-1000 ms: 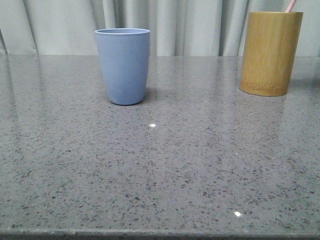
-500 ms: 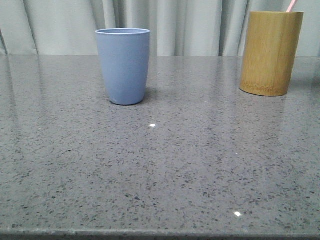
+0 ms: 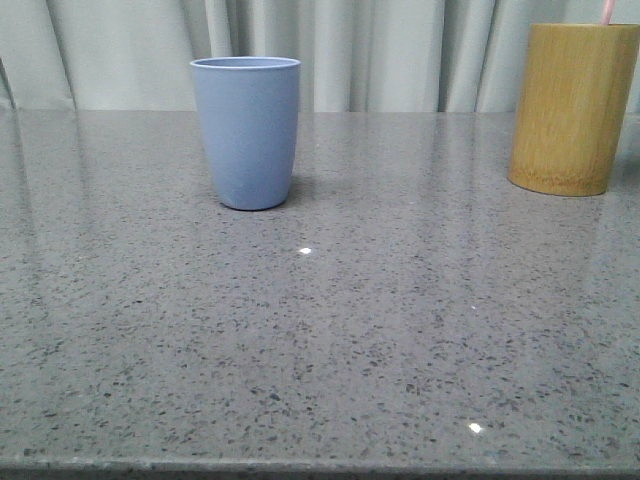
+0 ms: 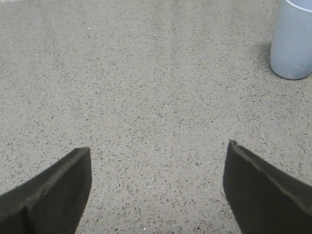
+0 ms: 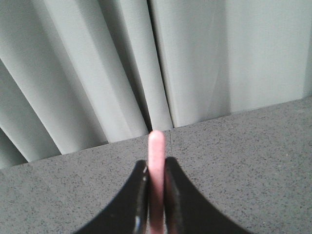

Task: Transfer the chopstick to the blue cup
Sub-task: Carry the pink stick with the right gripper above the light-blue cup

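Observation:
The light-blue cup (image 3: 246, 132) stands upright on the grey speckled table (image 3: 330, 340), left of centre at the back. It also shows in the left wrist view (image 4: 294, 40). A tan bamboo cylinder (image 3: 572, 108) stands at the far right. A pale pink chopstick (image 3: 607, 11) sticks out of its top. In the right wrist view, my right gripper (image 5: 156, 168) is shut on the pink chopstick (image 5: 156, 146), which stands between the jaws. My left gripper (image 4: 158, 156) is open and empty over bare table, apart from the blue cup. Neither gripper shows in the front view.
Pale grey curtains (image 3: 380, 50) hang behind the table's far edge. The table's front edge (image 3: 320, 466) runs along the bottom of the front view.
The bamboo cylinder has shifted to the right, and the pink chopstick in it has moved right with it. The blue cup has not moved.

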